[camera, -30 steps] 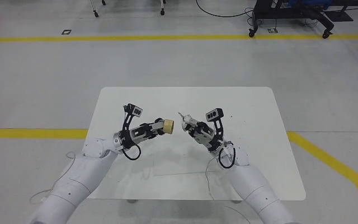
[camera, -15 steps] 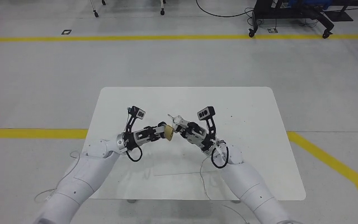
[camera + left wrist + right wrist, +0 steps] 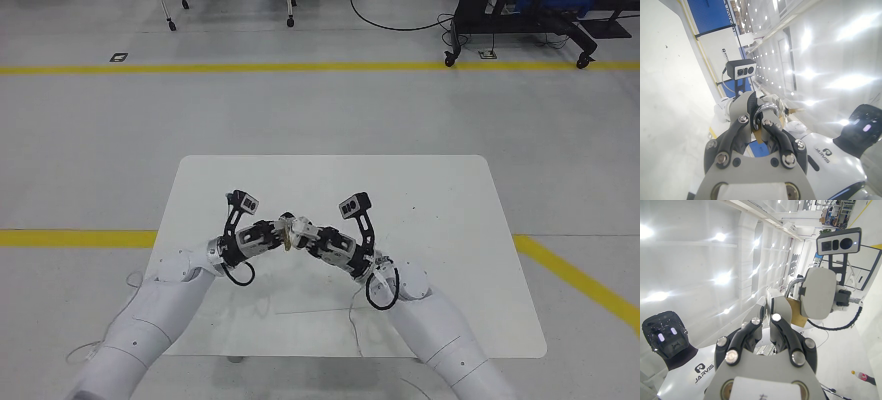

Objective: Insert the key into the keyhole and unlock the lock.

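Observation:
A brass padlock with a silver shackle hangs above the middle of the white table. My left gripper is shut on it, its fingers clamping the body just below the shackle. My right gripper faces it from the other side, tip to tip, and is shut on the key, a thin blade standing between its fingers. In the right wrist view the padlock's brass body lies just past the key, held by the left gripper's pale finger. Where the key meets the keyhole is hidden.
Both arms hover over the table's near half, elbows toward the front edge. Bare tabletop lies all around them. Yellow floor lines run behind and beside the table, and a dark cart stands far back right.
My right gripper has closed in on the left one over the table's middle. The gap between padlock and key has gone; they now meet tip to tip.

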### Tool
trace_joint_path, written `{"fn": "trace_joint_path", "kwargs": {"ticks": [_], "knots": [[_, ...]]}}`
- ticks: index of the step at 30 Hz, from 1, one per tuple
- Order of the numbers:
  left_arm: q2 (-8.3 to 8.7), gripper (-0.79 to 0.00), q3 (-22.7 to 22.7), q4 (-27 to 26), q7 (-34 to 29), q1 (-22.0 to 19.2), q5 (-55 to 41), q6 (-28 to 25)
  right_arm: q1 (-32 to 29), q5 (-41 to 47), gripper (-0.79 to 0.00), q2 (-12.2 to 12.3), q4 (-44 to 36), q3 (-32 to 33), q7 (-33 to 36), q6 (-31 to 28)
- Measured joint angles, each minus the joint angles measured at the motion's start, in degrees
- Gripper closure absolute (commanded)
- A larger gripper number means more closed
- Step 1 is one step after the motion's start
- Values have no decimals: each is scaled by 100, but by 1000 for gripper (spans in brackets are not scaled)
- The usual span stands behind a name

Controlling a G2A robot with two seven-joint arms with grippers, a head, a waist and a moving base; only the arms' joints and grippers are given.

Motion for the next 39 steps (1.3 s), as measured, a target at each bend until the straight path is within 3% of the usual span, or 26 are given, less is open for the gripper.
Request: {"fn": "trace_joint_path", "kwargs": {"ticks": [8, 13, 16, 20, 23, 39], "knots": [[-154, 0, -134, 471, -703, -58, -1112, 1118, -462, -326, 0, 169, -734, 595, 30, 127], [-258, 0, -116, 874, -917, -218, -1156, 1307, -664, -1043, 0, 296, -1005, 927, -30, 445], [-317, 0, -99, 1066, -1041, -307, -1105, 1337, -779, -1744, 0, 373, -1226, 1122, -206, 488], [-401, 0, -92, 1258, -1655, -390, -1242, 1580, -1048, -3376, 0, 480, -1758, 1383, -877, 404], [-461, 0, -89, 1445, -2048, -490, -1298, 1730, -1213, -3887, 0, 505, -2015, 1480, -1183, 352], [-469, 0, -66, 1430, -1993, -507, -1053, 1537, -1207, -3856, 0, 504, -2002, 1478, -1163, 354]]}}
